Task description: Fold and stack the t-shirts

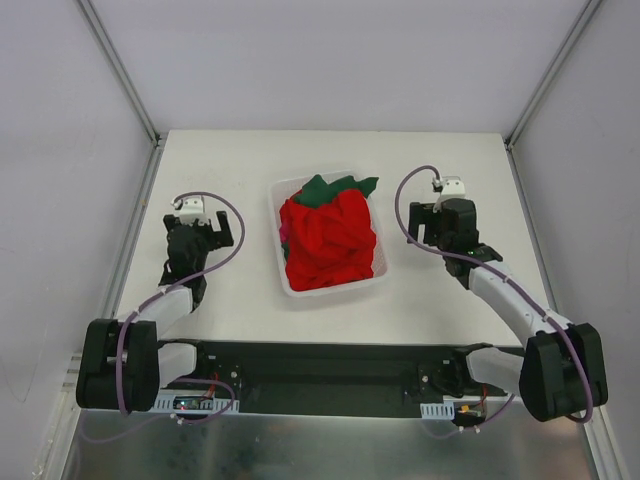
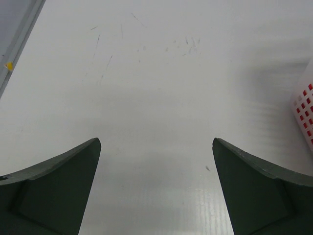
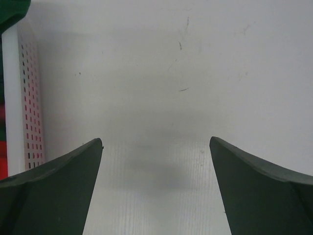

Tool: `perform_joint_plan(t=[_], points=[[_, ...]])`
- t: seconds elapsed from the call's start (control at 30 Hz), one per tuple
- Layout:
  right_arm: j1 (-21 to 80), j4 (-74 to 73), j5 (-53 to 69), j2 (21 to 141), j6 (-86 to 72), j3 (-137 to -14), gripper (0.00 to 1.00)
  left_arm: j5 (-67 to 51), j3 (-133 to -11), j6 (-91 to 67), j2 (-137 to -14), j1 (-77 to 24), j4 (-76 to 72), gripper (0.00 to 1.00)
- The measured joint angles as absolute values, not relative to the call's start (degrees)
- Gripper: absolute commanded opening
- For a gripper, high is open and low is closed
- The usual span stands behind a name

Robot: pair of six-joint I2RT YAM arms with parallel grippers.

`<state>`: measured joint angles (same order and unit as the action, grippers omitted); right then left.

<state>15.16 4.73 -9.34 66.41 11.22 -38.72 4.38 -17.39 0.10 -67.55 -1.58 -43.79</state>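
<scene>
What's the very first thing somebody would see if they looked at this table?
The big bright red t-shirt jumps out, bunched up in the white basket at the middle of the table, with a dark green t-shirt poking out at its far end. On either side, the left end effector and right end effector stand open over the table, touching nothing.

Basket (image 1: pixel 332 289) sits mid-table (image 1: pixel 230 165), between the two arms. T-shirts (image 1: pixel 328 240) are heaped inside it: top t-shirt (image 1: pixel 335 232) covers most of the pile, second t-shirt (image 1: pixel 338 186) lies under it and pokes over the far rim, third t-shirt (image 1: pixel 284 240) just shows at the left wall. Left gripper (image 2: pixel 156 142) hangs left of the basket, right gripper (image 3: pixel 156 141) right of it, both over bare table, neither touching the basket.
</scene>
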Motion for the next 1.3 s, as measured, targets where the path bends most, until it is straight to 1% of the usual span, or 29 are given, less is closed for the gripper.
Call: perform_joint_plan(t=[0.2,0.4,0.53,0.7,0.9,1.3], points=[[19.77,2.22,-9.69,68.16,8.82,-38.92,0.96,4.29,-19.97,-7.55,-62.17,-1.96,-35.79,0.99],[24.73,-0.93,-10.63,68.27,6.92,-39.97,0.96,1.04,-22.37,-13.76,-61.41,-2.33,-28.08,0.99],[26.33,-3.88,-11.4,67.42,5.87,-41.63,0.96,-1.48,-22.63,-16.01,-60.18,-3.11,-24.56,0.99],[27.99,-8.64,-12.56,64.47,3.42,-43.4,0.96,-3.2,-22.63,-17.12,-57.1,-4.67,-23.16,0.99],[31.66,-13.96,-14.92,63.86,2.92,-46.04,0.96,-5.06,-22.63,-17.56,-56.12,-4.95,-22.96,0.99],[35.14,-16.49,-16.08,63.88,1.04,-45.56,0.96,-6.74,-22.61,-17.65,-54.98,-5.34,-21.47,0.99]])
